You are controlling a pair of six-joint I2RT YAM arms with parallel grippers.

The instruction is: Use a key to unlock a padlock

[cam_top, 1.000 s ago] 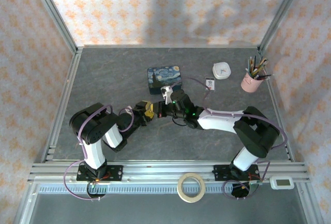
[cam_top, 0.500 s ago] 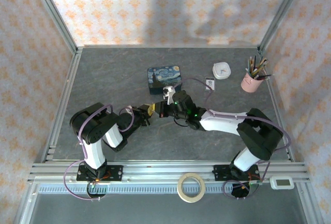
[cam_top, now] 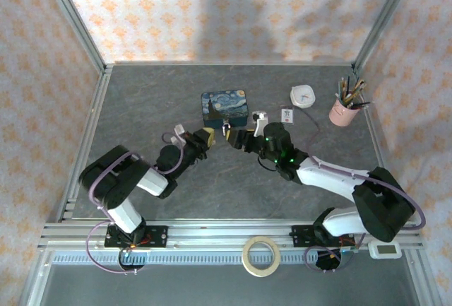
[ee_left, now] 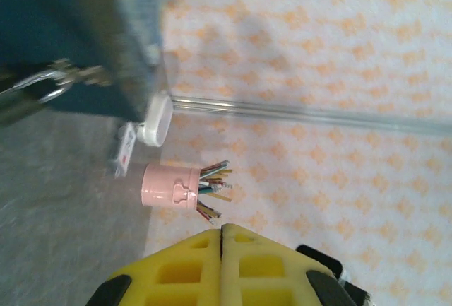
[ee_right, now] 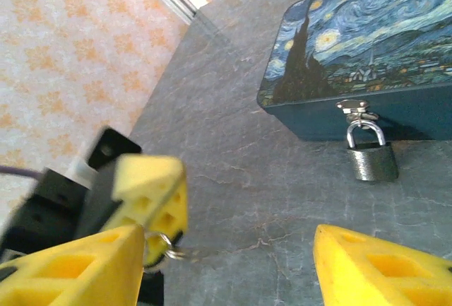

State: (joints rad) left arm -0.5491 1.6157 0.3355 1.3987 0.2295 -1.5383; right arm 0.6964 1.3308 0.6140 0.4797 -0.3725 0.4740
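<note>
Jaws first: your left gripper [ee_left: 221,231] has its yellow pads clenched flat together. In the right wrist view the thin silvery metal key [ee_right: 169,249] on its wire ring shows right at those pads, so I judge it is grasping that key. The blade itself is too small to make out. Your right gripper [ee_right: 226,242] is released, pads spread wide with nothing between them, hovering over the grey stone-patterned bench [ee_right: 233,179].

The step in hand looks like bringing key to lock. The small silver-grey metal padlock [ee_right: 372,159] hangs by its shackle from the hasp on the near wall of the blue box with the starry-night lid [ee_right: 367,44], its body down at the bench. A lock hanging like that will swing away from any push, so close the free right jaws on its body first and turn its bottom face toward the left arm. Then bring the key in along the shackle's line, slowly, and correct before you press.

From the right jaws the padlock lies ahead and toward the right pad, near but not between the pads. From the top it sits beyond both grippers, roughly between them.
</note>
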